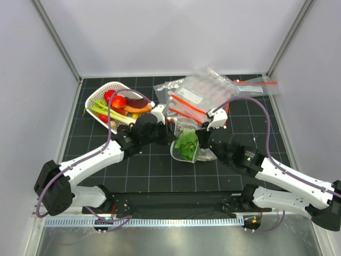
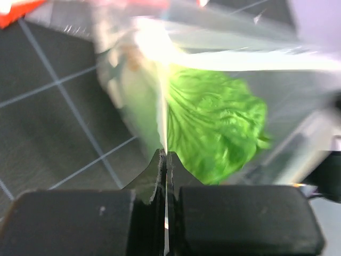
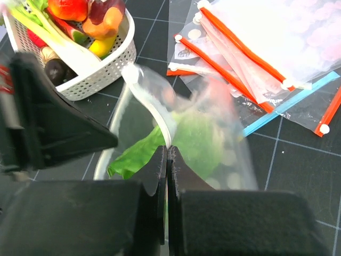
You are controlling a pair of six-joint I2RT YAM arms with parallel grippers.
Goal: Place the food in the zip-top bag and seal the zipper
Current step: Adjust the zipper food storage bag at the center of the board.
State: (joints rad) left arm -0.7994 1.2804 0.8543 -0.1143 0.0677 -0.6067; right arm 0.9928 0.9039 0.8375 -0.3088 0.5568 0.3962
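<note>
Left hand [image 2: 165,156] and right hand [image 3: 167,150] each pinch the zip-top bag [image 3: 229,133] rim, lettuce [image 2: 213,128] inside.

Basket [image 1: 94,96] far-left of zip-top bag [image 3: 230,159]; plain bag pile [image 1: 198,96] close behind; near mat [image 1: 154,172] open.

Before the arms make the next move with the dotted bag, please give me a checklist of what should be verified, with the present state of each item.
1. The lettuce head is inside the polka-dot zip-top bag: ok.
2. The left gripper is shut on the bag's edge: ok.
3. The right gripper is shut on the bag's edge: ok.
4. The zipper is pressed closed along the mouth: not ok; the mouth looks open in the right wrist view.
5. The small orange-red piece is inside the bag: cannot tell; the bag is too blurred.
</note>
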